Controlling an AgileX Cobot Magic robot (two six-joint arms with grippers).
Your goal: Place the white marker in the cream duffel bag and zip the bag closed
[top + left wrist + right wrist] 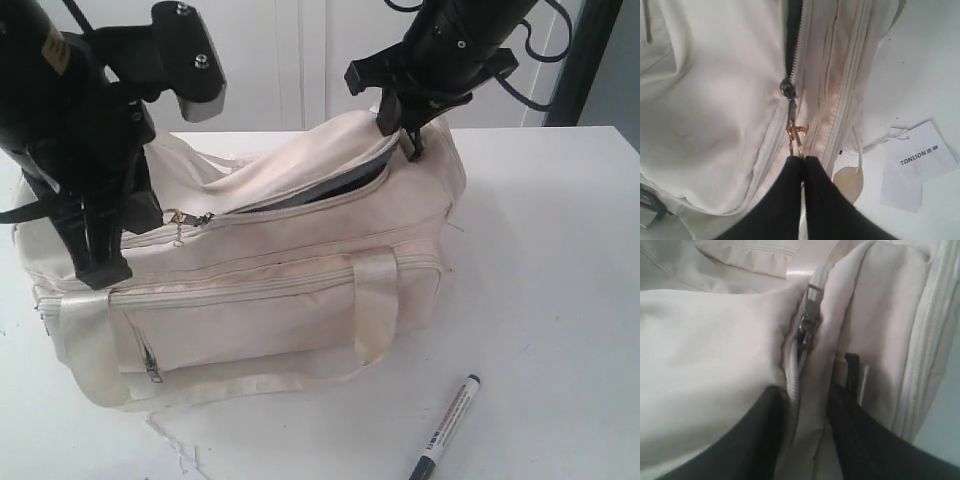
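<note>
The cream duffel bag (290,290) lies on a white table, its top zip partly open with black lining (340,190) showing. The white marker (447,426), black-capped, lies on the table in front of the bag's right end, outside it. My left gripper (100,270) is at the bag's left end; in the left wrist view the left gripper (803,159) is shut on the gold ring of the zip pull (796,137). My right gripper (400,130) is at the bag's right end. There the right gripper (807,390) stands open astride a fabric fold below a second zip slider (807,322).
A paper tag printed TONLION (920,160) lies on the table (560,250) beside the bag's left end. The bag's handle strap (375,305) hangs down its front. A white panelled wall (290,60) stands behind.
</note>
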